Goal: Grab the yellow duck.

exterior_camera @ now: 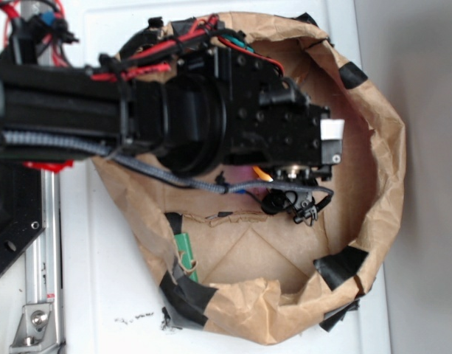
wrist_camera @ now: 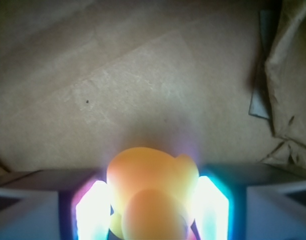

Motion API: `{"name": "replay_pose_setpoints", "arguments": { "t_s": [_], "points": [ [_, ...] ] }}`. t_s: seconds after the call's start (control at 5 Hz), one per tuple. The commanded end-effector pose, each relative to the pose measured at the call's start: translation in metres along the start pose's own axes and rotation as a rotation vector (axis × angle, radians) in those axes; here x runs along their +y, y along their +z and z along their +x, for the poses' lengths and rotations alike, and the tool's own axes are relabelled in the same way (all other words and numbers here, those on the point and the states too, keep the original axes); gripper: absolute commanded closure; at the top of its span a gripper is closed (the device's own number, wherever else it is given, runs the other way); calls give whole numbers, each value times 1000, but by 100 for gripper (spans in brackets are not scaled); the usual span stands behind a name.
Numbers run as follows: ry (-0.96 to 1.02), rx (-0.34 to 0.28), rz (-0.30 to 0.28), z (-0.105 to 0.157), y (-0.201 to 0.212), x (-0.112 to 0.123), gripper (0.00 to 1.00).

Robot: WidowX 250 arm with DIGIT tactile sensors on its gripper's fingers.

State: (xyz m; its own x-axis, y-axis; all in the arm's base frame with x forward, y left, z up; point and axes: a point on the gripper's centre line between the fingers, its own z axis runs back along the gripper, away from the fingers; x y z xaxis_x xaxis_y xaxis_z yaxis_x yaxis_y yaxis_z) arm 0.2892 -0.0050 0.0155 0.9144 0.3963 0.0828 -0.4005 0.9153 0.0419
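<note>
The black boxy metal robot arm (exterior_camera: 211,110) carries red wires (exterior_camera: 148,55), a grey braided cable (exterior_camera: 167,177), and pale glowing fingers (wrist_camera: 95,212).

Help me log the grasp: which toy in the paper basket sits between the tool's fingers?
The yellow duck, glowing orange-yellow between both fingers. The green object lies apart by the basket wall.

A crumpled brown paper bag (exterior_camera: 373,221), black-taped (exterior_camera: 342,264), lies on a white table (exterior_camera: 100,280).
</note>
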Motion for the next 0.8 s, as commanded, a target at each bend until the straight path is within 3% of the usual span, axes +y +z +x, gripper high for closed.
{"name": "replay_pose_setpoints", "arguments": {
  "t_s": [0.0,0.4,0.6],
  "points": [
    [-228,-98,-158,8,83,-6,100],
    [-344,-70,-134,-2,183,1,100],
    [-341,-96,-159,-1,192,4,100]
  ]
}}
